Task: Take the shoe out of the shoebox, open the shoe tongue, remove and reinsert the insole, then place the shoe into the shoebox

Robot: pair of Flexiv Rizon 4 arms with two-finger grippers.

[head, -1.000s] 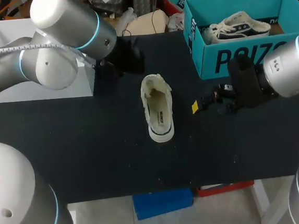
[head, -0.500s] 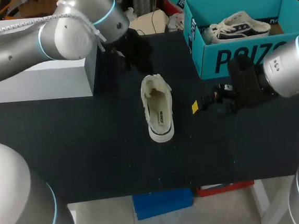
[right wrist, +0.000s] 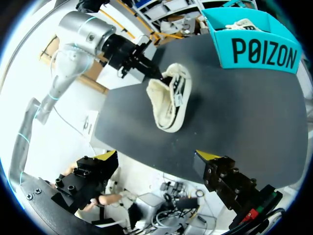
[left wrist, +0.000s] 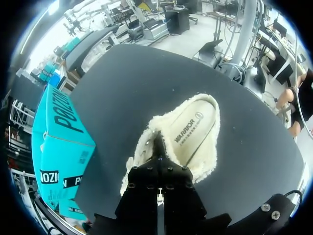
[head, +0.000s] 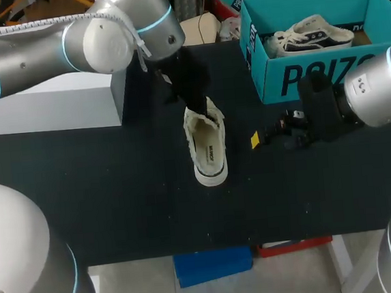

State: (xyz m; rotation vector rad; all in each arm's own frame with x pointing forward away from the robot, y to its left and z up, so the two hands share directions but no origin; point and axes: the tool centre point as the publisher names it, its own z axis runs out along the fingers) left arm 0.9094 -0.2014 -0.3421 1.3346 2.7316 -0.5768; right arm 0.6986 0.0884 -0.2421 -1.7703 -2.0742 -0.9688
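Left wrist view — left gripper at shoe rim, right gripper well apart

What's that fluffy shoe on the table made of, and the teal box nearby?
The shoe: cream lining looks like fleece or faux shearling, going by its fuzzy, tufted edge; the sole rim looks like smooth white rubber. The shoebox: probably cardboard, matte teal, with thin, straight folded walls.

Cream fleece-lined shoe upright on its sole, well apart from open teal shoebox.
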